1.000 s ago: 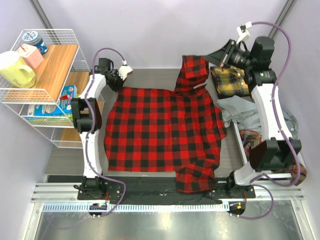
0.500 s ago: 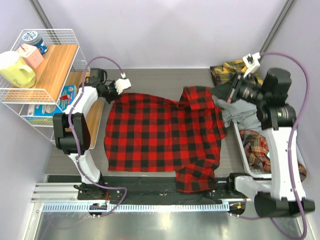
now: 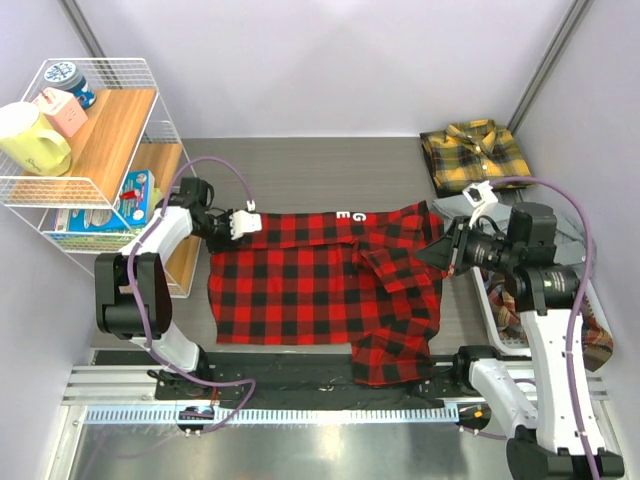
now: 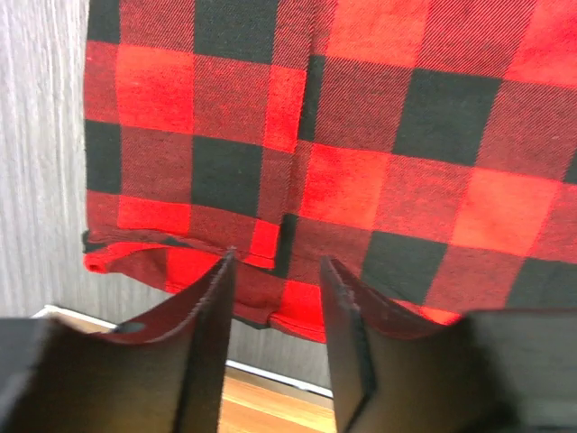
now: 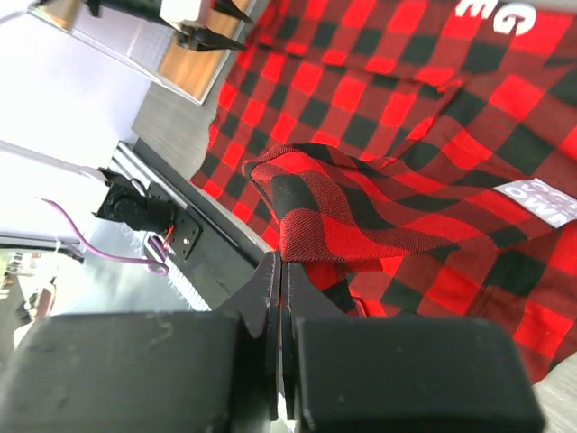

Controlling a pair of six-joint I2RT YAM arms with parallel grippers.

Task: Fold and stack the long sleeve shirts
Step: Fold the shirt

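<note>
The red-and-black check shirt [image 3: 320, 285] lies spread on the table, its far edge folded over so white block lettering [image 3: 351, 215] shows. My left gripper [image 3: 244, 221] is open at the shirt's far left corner; in the left wrist view [image 4: 275, 262] the shirt's hem [image 4: 180, 262] lies between the fingers. My right gripper [image 3: 441, 254] is shut on a fold of the same shirt at its right side; in the right wrist view [image 5: 281, 260] the cloth [image 5: 343, 225] rises from the closed jaws. The yellow-and-black plaid shirt [image 3: 473, 155] lies folded at the back right.
A wire shelf [image 3: 100, 150] with mugs and boxes stands at the left, close to my left arm. A white basket [image 3: 490, 300] at the right holds orange-brown plaid cloth [image 3: 598, 335], partly hidden by my right arm. A black rail [image 3: 300, 375] runs along the near edge.
My right gripper has drawn the raised sleeve part from the back right toward the front and down. The shirt's far edge has come forward and folded over, showing the lettering. My left gripper followed forward.
</note>
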